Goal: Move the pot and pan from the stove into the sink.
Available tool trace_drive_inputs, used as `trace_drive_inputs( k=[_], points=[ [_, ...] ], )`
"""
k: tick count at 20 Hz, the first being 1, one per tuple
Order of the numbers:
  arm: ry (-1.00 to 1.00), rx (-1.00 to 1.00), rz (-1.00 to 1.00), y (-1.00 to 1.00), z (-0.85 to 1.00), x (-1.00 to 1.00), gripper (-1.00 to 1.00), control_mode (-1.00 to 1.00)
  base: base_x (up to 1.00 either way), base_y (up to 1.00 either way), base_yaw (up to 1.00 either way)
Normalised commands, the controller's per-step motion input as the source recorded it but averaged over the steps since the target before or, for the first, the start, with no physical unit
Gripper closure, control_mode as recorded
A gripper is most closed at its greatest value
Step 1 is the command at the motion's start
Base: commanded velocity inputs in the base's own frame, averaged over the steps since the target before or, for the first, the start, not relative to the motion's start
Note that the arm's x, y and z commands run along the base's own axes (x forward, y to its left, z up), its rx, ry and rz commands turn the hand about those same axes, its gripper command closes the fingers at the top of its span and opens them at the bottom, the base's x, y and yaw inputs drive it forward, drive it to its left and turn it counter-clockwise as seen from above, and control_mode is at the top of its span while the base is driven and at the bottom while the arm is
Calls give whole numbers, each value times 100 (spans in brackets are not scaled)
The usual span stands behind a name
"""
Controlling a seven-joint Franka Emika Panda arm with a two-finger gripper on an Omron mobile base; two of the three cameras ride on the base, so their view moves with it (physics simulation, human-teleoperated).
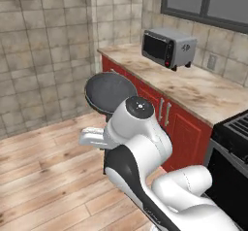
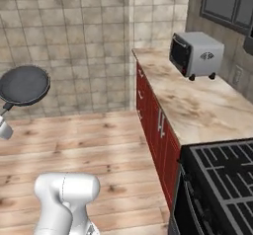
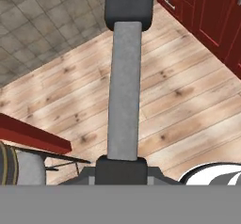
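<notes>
One pan held up in the air over the wood floor, its long handle pinched at the end by the fingers; stove off to the side beside the counter

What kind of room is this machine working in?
A home kitchen, rendered rather than real. Red cabinets carry a marble countertop with a toaster oven on it, and a black stove stands beside them. The end effector holds a frying pan above the wooden floor.
</notes>
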Motion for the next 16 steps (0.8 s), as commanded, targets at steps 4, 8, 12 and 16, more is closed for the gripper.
trace_drive_inputs(
  k=[4,8,12,16],
  points=[
    [0,0,0,0,0,0,100,100,-5,0,50],
    [0,0,0,0,0,0,100,100,-4,0,50],
    [0,0,0,0,0,0,100,100,-5,0,50],
    [0,0,0,0,0,0,100,100,-3,0,50]
  ],
)
